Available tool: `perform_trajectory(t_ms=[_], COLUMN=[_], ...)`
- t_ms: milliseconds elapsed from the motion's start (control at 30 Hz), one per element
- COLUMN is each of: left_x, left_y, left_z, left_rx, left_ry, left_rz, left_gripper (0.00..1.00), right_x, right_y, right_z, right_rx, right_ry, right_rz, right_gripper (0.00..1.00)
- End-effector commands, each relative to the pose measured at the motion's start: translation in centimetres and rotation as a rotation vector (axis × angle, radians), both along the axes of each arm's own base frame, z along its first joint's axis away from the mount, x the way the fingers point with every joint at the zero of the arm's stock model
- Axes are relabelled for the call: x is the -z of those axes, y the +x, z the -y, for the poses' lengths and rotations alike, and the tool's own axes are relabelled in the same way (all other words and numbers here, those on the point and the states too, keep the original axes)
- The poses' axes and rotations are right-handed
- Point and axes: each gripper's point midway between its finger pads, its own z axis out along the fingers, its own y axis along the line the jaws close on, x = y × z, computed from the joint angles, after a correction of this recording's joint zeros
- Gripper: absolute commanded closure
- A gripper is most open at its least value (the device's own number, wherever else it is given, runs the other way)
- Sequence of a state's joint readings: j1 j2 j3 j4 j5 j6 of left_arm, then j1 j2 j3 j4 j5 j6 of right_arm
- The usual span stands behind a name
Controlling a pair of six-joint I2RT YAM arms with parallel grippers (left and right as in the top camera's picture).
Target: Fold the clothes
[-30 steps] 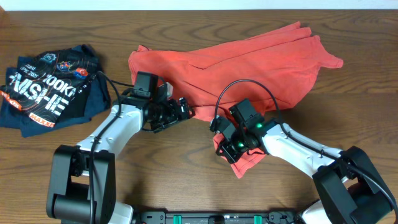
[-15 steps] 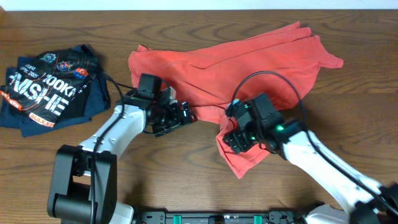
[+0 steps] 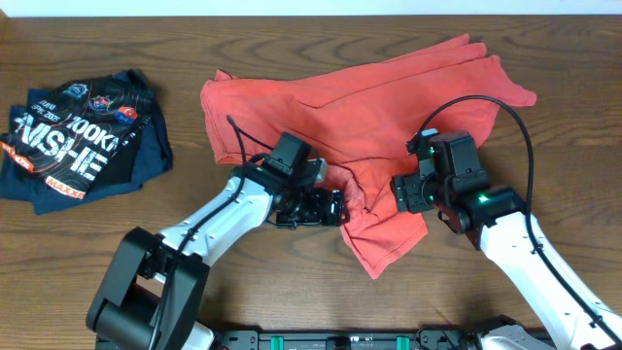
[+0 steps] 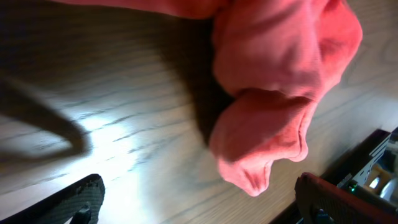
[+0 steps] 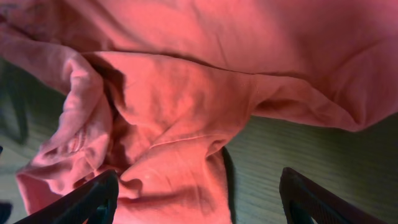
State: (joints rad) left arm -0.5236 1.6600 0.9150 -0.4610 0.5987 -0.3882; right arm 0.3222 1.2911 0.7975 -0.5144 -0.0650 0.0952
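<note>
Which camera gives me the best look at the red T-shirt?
The overhead view: it alone shows the whole red T-shirt, crumpled on the table. The left wrist view shows just a bunched end; the right wrist view, only close-up folds.

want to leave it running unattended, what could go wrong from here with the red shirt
1. The coral-red T-shirt is bunched into a lump at its near edge. A pinch there would likely catch several layers and fold the wrinkles in.
2. The left gripper and right gripper, both open, closely flank that same lump. If both move in, they may collide or tug the cloth opposite ways.
</note>
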Motion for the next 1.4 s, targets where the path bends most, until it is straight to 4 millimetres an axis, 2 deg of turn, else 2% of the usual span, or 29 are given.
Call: perform_trajectory(t_ms=[0, 133, 267, 467, 767, 933, 1100, 1167, 1233, 1367], left_x=[-0.2, -0.5, -0.3, 0.3, -0.2, 1.2, 1.6, 1.4, 1.3, 0.6], left_y=[-0.3, 0.9, 1.4, 1.9, 3.3, 3.0, 2.8, 3.0, 3.0, 2.6], left_z=[1.0, 2.3, 2.9, 2.5, 3.5, 3.6, 3.8, 3.9, 4.0, 4.4], left_rx=[0.039, 0.068, 0.08, 0.075, 0.062, 0.056, 0.046, 0.045, 0.044, 0.056], left_ry=[-0.021, -0.028, 0.009, 0.097, 0.062, 0.077, 0.072, 0.065, 0.063, 0.027], left_rz=[0.034, 0.146, 0.215, 0.279, 0.341, 0.303, 0.283, 0.292, 0.294, 0.283], left_gripper=[0.02, 0.05, 0.15, 0.3, 0.32, 0.33, 0.54, 0.69, 0.94, 0.94], right_x=[-0.4, -0.2, -0.2, -0.2, -0.1, -0.1, 0.0, 0.0, 0.0, 0.1], right_y=[0.4, 0.4, 0.4, 0.4, 0.3, 0.2, 0.0, 0.0, 0.0, 0.0], right_z=[0.5, 0.5, 0.5, 0.5, 0.5, 0.5, 0.6, 0.6, 0.6, 0.7], right_rx=[0.039, 0.039, 0.039, 0.039, 0.038, 0.038, 0.038, 0.038, 0.039, 0.041], right_ry=[0.001, -0.001, -0.001, -0.001, -0.002, -0.004, -0.007, -0.007, -0.007, -0.012], right_rz=[0.007, 0.001, 0.0, -0.001, -0.005, -0.009, -0.018, -0.017, -0.016, -0.021], right_gripper=[0.19, 0.19, 0.2, 0.2, 0.2, 0.2, 0.2, 0.2, 0.2, 0.2])
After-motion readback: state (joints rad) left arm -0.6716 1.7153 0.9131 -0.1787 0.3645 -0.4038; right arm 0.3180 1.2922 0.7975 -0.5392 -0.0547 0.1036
